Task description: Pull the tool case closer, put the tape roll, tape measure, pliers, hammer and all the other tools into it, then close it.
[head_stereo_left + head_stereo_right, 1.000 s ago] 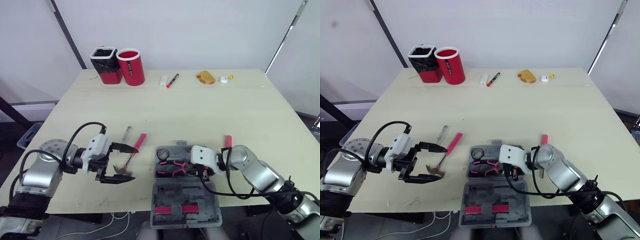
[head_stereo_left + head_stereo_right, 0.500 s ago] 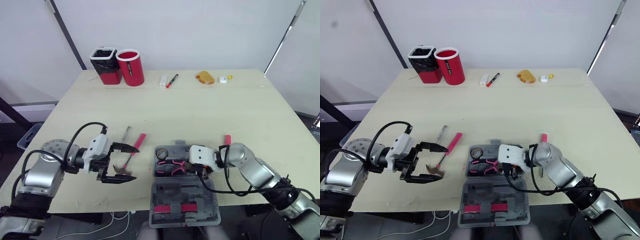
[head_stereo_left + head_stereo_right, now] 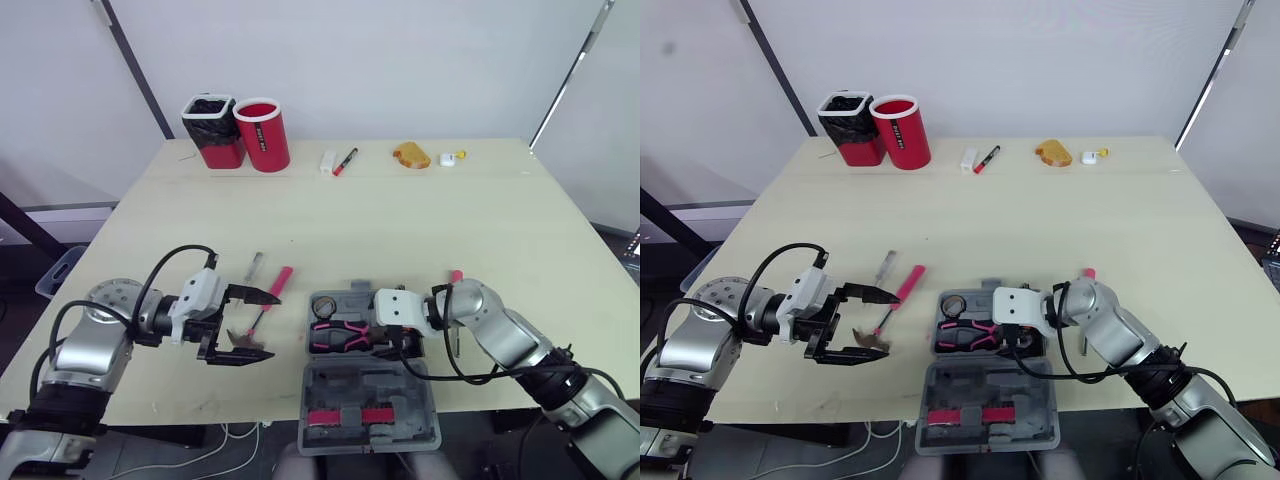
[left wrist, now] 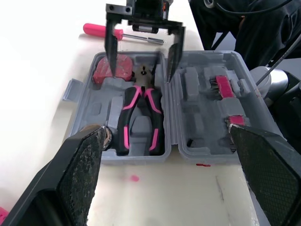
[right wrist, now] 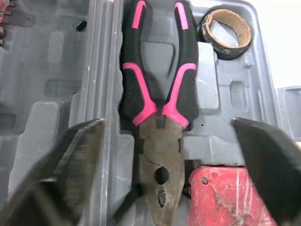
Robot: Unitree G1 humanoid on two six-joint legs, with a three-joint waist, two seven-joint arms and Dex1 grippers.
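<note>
The grey tool case (image 3: 372, 398) lies open at the table's near edge. In its tray half lie the pink-and-black pliers (image 5: 157, 108), the tape roll (image 5: 225, 28) and a red tape measure (image 5: 230, 193). My right gripper (image 4: 141, 70) hovers open just over the pliers' head, holding nothing. The pink-handled hammer (image 3: 270, 292) lies left of the case. My left gripper (image 3: 268, 326) is open, its fingers either side of the hammer's head end. A pink screwdriver (image 3: 455, 279) lies right of the case, and a small metal tool (image 3: 254, 265) sits beside the hammer.
At the back left stand a red cup (image 3: 262, 133) and a black-lined bin (image 3: 210, 130). A marker (image 3: 345, 160), a white block (image 3: 327, 160), a brown lump (image 3: 411, 155) and a small white item (image 3: 450, 157) lie along the far edge.
My right gripper has opened and let go of the pliers, which now lie flat in their slot in the case. The left arm has stayed put.
</note>
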